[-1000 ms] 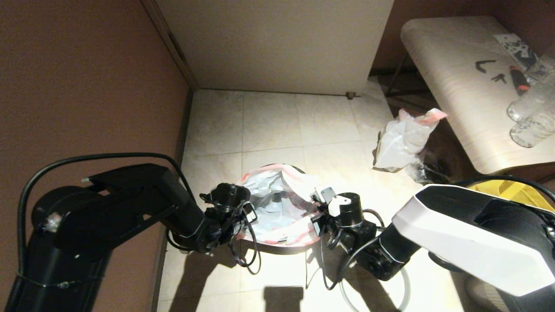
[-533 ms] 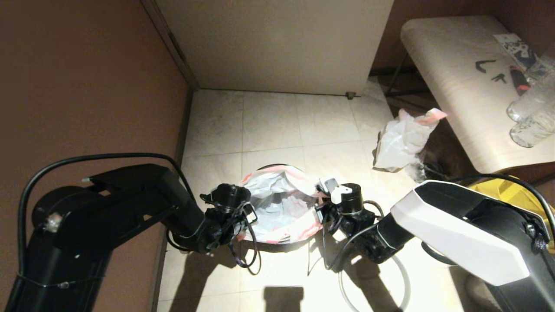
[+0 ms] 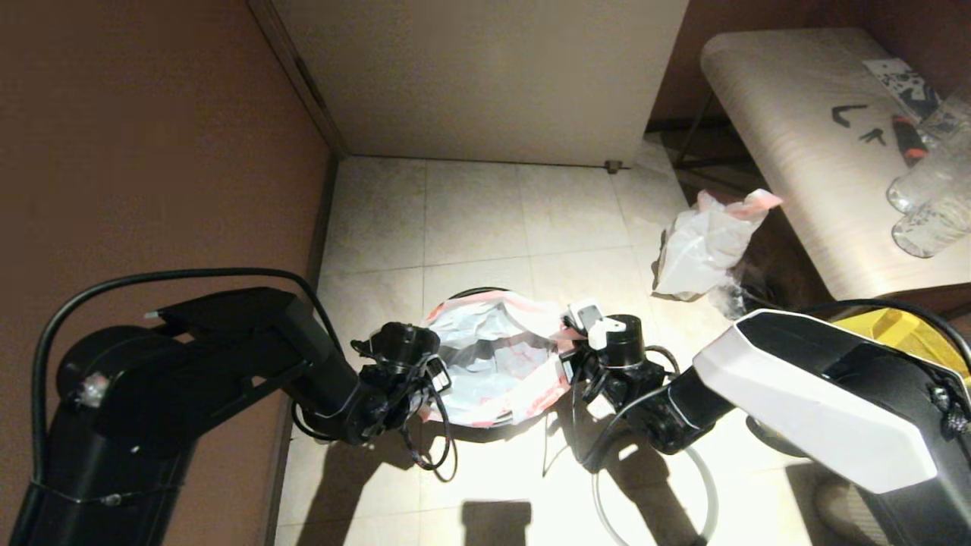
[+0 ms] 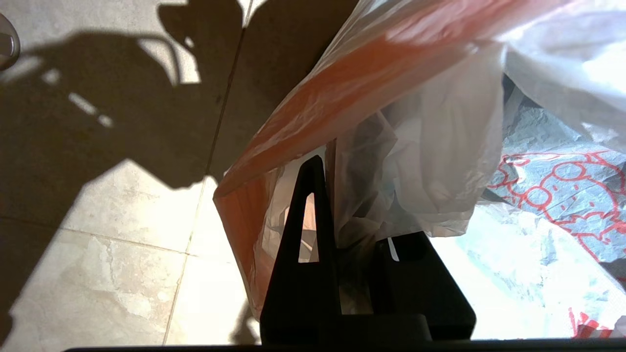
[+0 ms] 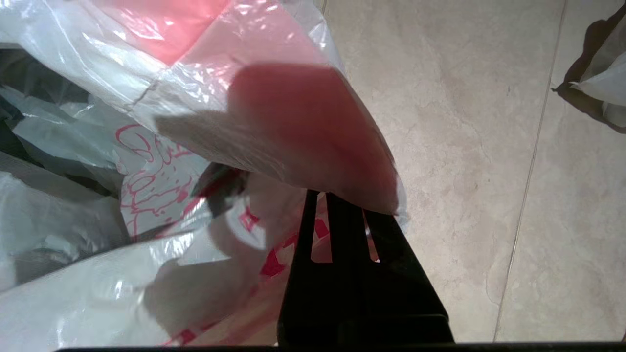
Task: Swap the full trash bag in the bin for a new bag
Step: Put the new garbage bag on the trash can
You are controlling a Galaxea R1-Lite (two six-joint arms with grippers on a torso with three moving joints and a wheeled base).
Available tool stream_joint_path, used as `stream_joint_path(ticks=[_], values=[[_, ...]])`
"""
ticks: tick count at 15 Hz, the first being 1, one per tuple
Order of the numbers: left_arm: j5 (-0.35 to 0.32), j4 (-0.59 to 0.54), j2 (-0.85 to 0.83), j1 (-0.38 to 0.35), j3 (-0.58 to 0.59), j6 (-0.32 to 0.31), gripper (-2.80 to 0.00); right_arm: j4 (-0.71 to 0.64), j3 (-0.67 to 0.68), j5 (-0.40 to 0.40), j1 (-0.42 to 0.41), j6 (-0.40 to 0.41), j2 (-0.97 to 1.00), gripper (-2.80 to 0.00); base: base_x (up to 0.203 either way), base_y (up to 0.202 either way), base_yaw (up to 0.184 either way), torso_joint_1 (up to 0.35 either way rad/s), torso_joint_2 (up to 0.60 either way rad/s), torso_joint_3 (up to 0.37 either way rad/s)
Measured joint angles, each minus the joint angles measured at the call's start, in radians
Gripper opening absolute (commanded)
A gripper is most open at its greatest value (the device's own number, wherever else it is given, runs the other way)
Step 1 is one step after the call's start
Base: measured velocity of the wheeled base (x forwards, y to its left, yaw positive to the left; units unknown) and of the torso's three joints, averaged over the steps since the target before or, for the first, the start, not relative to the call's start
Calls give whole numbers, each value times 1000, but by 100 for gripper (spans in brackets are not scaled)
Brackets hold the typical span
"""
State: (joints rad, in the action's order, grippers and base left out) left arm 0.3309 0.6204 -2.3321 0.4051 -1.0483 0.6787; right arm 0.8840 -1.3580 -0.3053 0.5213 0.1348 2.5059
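The new bag (image 3: 497,356), thin crinkly translucent plastic with a pink-red top band, is sitting spread over the round black bin (image 3: 485,292) at the lower middle of the head view. The left gripper (image 3: 434,377) is pinching the bag's edge on one side, jaws clamped on bunched film; the right gripper (image 3: 567,356) is gripping the opposite edge, jaws together on the pink rim. The left wrist view is showing the red cartoon outline (image 4: 552,188) printed inside, which the head view barely reveals. The full trash bag (image 3: 709,243), whiter and more opaque, is slumping on the pale glossy floor tiles (image 3: 470,205) at the right, beside a rounded wood-grain table (image 3: 804,136).
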Motion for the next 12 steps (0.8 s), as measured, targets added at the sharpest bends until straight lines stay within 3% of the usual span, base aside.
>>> stream_joint_path(ticks=[7, 12], values=[[-38, 1, 10, 20, 27, -4, -280, -248, -222, -18, -9, -3, 85, -280, 0, 0, 0, 0, 0, 0], [-77, 0, 20, 28, 52, -27, -280, -265, -265, -29, -35, -15, 91, -280, 0, 0, 0, 0, 0, 0]])
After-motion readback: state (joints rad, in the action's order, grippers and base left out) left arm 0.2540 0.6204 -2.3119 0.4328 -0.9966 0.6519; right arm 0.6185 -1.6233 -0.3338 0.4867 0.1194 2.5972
